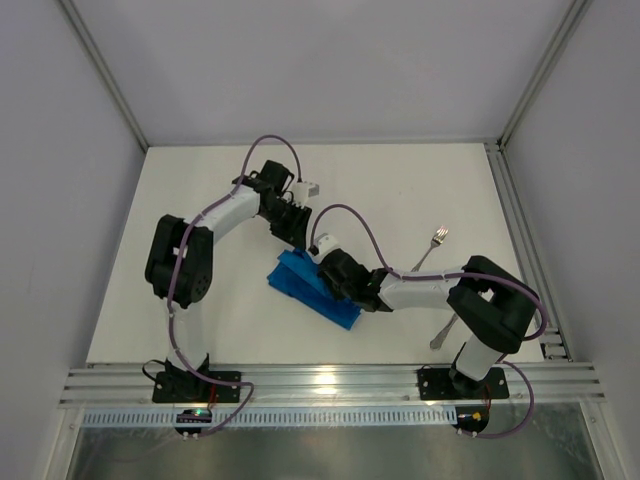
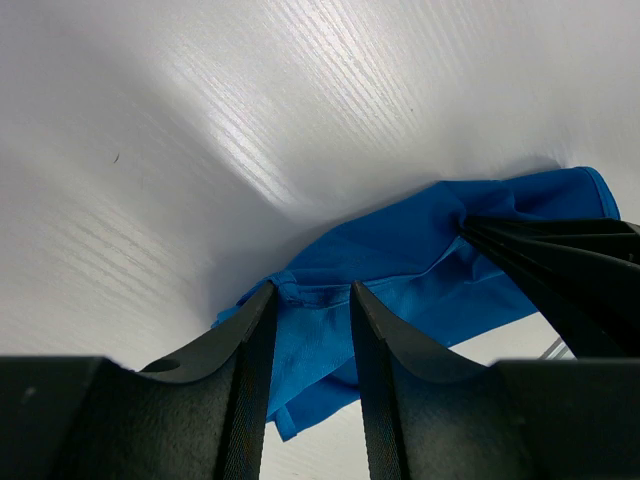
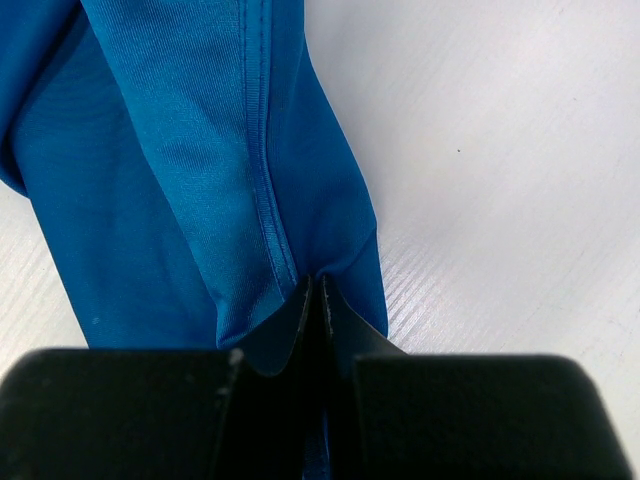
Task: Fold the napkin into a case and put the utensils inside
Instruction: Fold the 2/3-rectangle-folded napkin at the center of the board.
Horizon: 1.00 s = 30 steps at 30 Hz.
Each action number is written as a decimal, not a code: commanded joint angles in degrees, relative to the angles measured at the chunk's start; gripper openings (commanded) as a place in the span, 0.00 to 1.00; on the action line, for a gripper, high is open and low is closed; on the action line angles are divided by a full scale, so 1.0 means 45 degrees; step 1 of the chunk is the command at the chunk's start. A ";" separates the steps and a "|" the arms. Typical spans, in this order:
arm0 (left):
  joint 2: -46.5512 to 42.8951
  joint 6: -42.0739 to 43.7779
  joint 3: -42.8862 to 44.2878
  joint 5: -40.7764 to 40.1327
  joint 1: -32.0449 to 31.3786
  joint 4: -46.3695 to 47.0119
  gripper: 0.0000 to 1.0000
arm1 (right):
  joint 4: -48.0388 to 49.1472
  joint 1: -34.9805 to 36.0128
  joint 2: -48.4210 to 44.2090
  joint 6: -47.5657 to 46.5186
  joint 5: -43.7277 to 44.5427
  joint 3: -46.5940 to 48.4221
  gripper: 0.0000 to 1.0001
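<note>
The blue napkin (image 3: pixel 170 170) is smooth, fine-knit cloth with a soft sheen and a stitched hem, the white table (image 2: pixel 250 120) finely grained and faintly glossy, the fork (image 1: pixel 437 239) bright polished metal.

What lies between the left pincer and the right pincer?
The napkin: in the left wrist view its blue cloth runs from the open left pincer to the right pincer, shut on it.

Napkin (image 1: pixel 312 290) on table (image 1: pixel 200 200) centre; fork (image 1: pixel 431 248) right of it, further back; second utensil (image 1: pixel 441 336) right, nearer front edge.
</note>
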 commanded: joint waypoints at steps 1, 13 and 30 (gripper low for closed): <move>-0.0119 -0.0188 0.0499 0.0027 0.0004 0.0314 0.38 | 0.0027 0.0101 0.0310 -0.0031 0.0055 -0.0023 0.09; 0.0293 0.0261 0.0500 -0.0228 0.0004 0.0040 0.00 | 0.0125 0.0101 0.0427 0.0047 -0.0004 0.0016 0.09; -0.1349 0.2547 -0.3757 -0.0071 0.0433 -0.0723 0.00 | -0.0324 0.0101 -0.0178 -0.0246 0.0192 0.0368 0.23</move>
